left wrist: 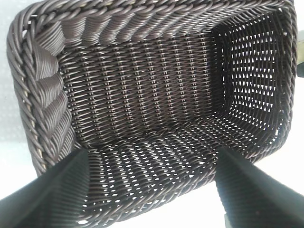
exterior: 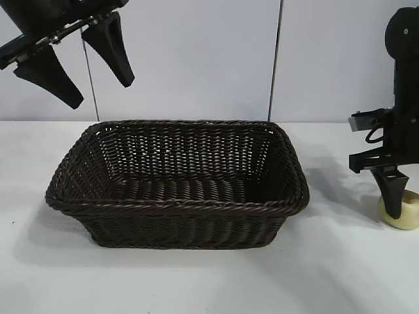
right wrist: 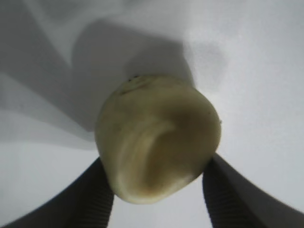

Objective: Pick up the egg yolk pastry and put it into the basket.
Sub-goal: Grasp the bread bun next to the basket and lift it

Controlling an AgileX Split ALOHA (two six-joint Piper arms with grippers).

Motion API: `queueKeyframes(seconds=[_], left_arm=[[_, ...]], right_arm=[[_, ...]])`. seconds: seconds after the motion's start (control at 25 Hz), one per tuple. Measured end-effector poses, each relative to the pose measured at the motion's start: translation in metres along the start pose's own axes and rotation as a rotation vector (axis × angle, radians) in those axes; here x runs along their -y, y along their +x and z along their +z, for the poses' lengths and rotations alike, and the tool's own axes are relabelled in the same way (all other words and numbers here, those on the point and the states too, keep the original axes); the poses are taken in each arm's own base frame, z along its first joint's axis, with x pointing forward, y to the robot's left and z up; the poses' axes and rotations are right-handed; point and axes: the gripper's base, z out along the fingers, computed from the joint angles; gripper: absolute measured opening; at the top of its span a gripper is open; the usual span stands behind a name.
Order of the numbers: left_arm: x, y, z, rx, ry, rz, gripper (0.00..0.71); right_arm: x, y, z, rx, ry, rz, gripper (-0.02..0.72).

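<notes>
Egg yolk pastry [right wrist: 156, 156], pale yellow, seemingly dimpled

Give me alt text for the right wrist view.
A pale yellow egg yolk pastry fills the middle, sitting on the white table between the right gripper's two dark jaws, which flank it on either side. Its shadow falls behind it.

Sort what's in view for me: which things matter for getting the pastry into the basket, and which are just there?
Part of the job:
- egg yolk pastry, on the table right of the basket
- basket, nothing inside
- right tool, fingers on either side of the pastry

Just there:
- left tool, open, hanging above the basket's left end
- white table
- wall panels
</notes>
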Motion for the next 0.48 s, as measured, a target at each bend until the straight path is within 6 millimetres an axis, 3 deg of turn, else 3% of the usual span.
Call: queueKeyframes(seconds=[0.28,0.48], left_arm=[[0.0,0.0,0.0,0.0,0.0,0.001,0.539],[0.0,0.0,0.0,0.0,0.0,0.001,0.539]], right_arm=[[0.0,-0.0004,0.0,0.004,0.0,0.002,0.118],[-0.0001,-0.0007,0.0,0.008,-0.001,-0.013,0.047]])
